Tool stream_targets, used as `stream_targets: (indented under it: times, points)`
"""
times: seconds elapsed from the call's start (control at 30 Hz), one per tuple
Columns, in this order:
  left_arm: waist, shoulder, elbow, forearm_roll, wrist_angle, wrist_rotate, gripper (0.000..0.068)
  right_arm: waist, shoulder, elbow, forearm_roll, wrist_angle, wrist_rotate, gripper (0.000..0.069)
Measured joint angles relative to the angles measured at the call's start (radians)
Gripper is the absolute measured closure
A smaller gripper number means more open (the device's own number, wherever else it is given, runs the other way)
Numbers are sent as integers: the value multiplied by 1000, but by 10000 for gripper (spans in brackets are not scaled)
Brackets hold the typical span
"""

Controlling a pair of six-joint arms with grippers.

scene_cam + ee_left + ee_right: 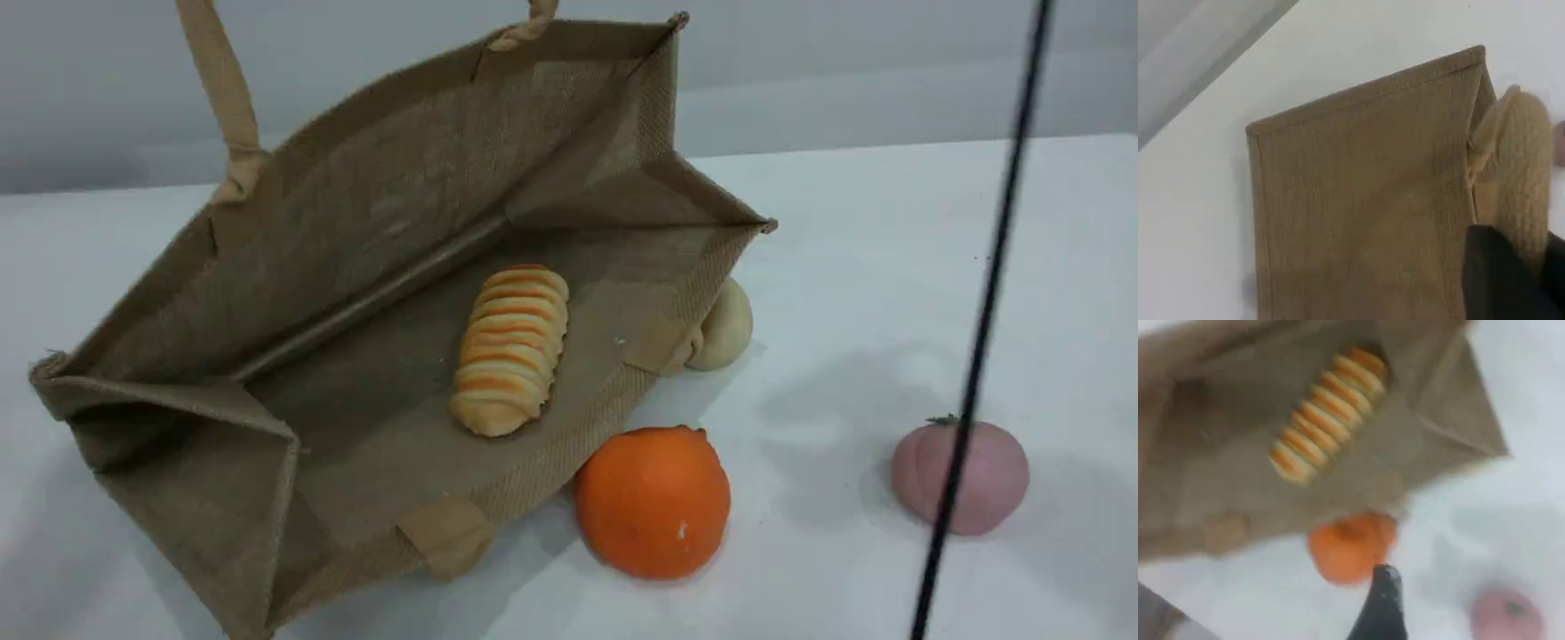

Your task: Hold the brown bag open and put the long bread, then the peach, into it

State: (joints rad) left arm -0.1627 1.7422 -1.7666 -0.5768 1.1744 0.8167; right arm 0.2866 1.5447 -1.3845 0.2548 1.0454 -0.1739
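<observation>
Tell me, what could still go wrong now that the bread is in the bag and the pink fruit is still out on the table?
The peach sits apart from the brown bag, with the orange fruit right at the bag's mouth, so the right gripper might bump or grab the wrong fruit. The left gripper holds the bag by one handle; a slip might let the opening sag onto the long bread.
</observation>
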Motion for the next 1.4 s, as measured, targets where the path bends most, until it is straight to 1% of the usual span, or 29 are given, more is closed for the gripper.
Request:
stream_targets:
  times: [0.13, 0.3, 0.47, 0.63, 0.8, 0.9, 1.4]
  points:
    - [0, 0, 0, 0, 0, 0, 583, 3, -35, 0, -92, 89, 24, 115]
    - [0, 0, 0, 0, 1, 0, 583, 3, -41, 10, -89, 123, 24, 115]
    - [0, 0, 0, 0, 3, 1, 583, 3, -41, 75, -97, 121, 24, 115]
    - [0, 0, 0, 0, 3, 1, 583, 3, -41, 165, -101, 49, 14, 115]
    - [0, 0, 0, 0, 1, 1, 583, 3, -21, 266, -126, -92, 2, 115]
    - [0, 0, 0, 0, 1, 2, 583, 3, 26, 305, -131, -154, 4, 115]
    - [0, 0, 0, -1, 1, 1, 583, 3, 334, 310, -193, -240, 10, 117]
